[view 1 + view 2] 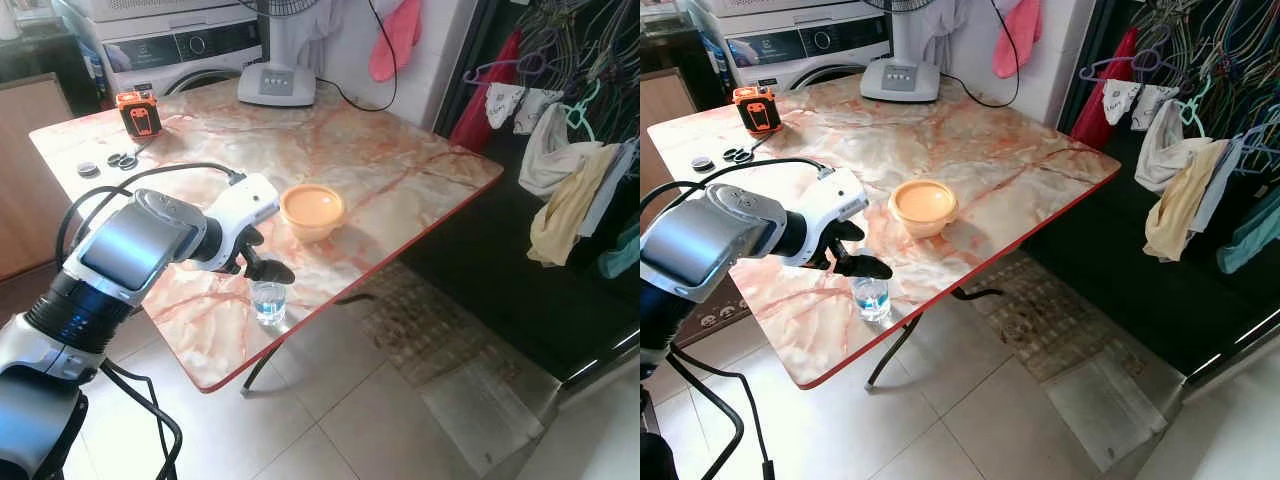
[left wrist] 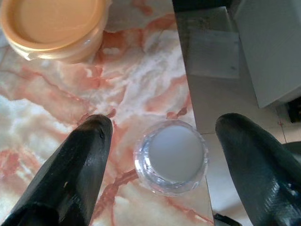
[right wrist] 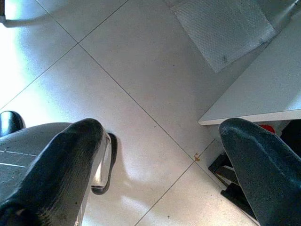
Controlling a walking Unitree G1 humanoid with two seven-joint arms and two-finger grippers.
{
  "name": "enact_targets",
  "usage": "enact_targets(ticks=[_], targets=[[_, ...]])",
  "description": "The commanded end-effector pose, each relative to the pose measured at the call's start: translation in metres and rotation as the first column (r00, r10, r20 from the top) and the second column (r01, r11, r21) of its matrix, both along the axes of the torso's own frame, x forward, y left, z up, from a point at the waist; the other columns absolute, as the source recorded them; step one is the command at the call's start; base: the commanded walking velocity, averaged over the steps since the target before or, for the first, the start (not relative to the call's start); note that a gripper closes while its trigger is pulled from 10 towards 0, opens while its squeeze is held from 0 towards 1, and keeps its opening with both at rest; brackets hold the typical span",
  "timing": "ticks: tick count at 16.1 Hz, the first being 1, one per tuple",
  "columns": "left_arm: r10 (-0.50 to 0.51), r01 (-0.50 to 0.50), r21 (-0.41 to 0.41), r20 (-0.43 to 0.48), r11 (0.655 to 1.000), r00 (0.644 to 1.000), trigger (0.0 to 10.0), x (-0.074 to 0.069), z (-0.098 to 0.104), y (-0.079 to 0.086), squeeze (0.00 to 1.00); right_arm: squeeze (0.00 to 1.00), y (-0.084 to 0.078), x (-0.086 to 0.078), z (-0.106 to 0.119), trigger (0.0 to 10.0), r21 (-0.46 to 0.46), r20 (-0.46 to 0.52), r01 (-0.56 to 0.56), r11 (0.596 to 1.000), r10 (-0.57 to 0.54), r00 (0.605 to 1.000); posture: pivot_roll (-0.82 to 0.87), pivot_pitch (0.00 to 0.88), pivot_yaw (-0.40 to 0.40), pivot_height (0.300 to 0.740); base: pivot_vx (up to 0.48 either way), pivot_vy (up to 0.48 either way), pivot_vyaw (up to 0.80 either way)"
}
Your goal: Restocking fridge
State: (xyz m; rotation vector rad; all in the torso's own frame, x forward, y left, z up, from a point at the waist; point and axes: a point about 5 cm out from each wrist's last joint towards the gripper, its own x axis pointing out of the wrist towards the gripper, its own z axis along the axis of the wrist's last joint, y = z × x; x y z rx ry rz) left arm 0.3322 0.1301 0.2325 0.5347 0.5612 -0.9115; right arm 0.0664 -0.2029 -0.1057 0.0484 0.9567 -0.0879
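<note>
The left pincer (image 2: 162,155), spread wide over the bottle (image 2: 171,156) near the counter (image 1: 400,170) edge, could knock it off.

the surface (image 1: 380,170) looks like glossy marble-patterned laminate, pink veined, with a red edge. the bottle (image 2: 171,155) is clear plastic, and the bowl (image 1: 312,210) is glossy orange plastic under a matt lid. the left claw (image 2: 164,160) has matt black fingers (image 2: 70,174); the floor (image 3: 155,84) is smooth, shiny tile.
</note>
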Motion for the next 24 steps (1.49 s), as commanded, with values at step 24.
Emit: enact_targets(ticks=[24], targets=[[-0.254, 0.251, 0.206, -0.015, 0.946, 0.967, 10.0, 0.021, 0.019, -0.007, 0.00, 0.00, 0.020, 0.002, -0.004, 10.0, 0.065, -0.030, -0.022, 0.998, 0.024, 0.999, 0.10, 0.004, -0.041, 0.740, 0.000, 0.000, 0.00]])
